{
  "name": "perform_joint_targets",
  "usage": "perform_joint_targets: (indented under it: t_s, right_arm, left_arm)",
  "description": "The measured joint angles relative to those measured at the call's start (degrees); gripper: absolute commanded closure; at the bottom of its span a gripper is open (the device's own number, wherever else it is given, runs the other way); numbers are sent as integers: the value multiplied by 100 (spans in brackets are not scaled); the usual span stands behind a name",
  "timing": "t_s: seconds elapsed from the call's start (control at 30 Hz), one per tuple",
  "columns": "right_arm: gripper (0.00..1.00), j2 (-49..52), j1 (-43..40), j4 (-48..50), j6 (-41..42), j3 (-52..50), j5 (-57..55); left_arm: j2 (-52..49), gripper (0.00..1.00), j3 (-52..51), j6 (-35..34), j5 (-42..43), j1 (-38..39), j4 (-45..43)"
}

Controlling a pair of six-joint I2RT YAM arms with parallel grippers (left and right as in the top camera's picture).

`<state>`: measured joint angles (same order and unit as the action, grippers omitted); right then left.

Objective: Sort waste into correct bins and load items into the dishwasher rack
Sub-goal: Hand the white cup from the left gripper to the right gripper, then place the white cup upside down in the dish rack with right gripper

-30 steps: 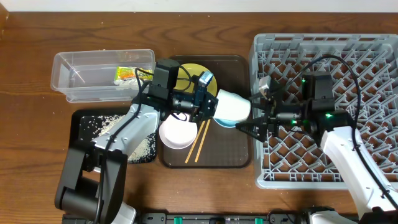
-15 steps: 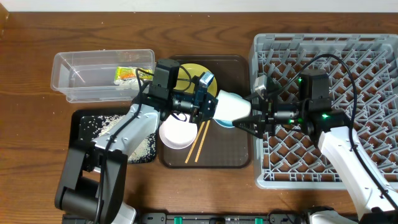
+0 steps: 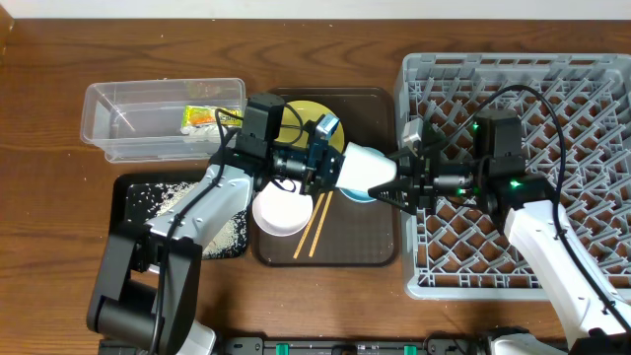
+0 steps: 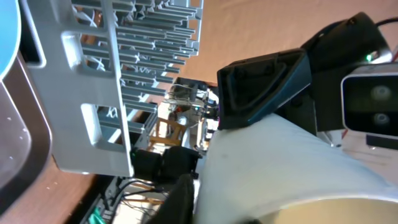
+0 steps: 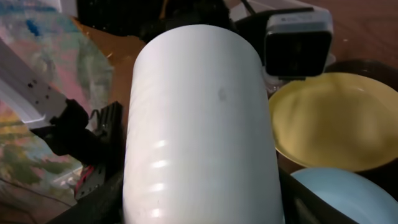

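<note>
Pale glossy cylindrical cup, sideways, apparently between left gripper, right gripper

Brown tray on a wooden counter

The dark tray lies flat on the counter, directly below the left fingers and reaching just under the tips of the right fingers at its right edge. Bare brown wood shows to the far side of both, and out beyond the left fingers.
</note>
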<state>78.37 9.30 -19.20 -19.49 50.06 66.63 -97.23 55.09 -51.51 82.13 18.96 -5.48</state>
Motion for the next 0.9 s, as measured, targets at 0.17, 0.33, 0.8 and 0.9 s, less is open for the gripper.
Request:
perform_joint_targets:
  t_s: [0.17,0.33,0.8,0.9]
  right_arm:
    - [60,-2,2,-17,313,0,-514]
    - [63,-59,-63,-164,647,0,-1344]
    - [69,-577,-1191,-3482,1158,1266,-3770]
    - [68,-586,-1397,-4133,1266,1779,-4221]
  left_arm:
    - [0,56,2,492,-498,-15,-2]
    - [0,54,2,1108,-1224,-216,186]
    - [879,53,-2,3117,-2920,-1108,2667]
    - [1541,53,4,3467,-3386,-1180,3244]
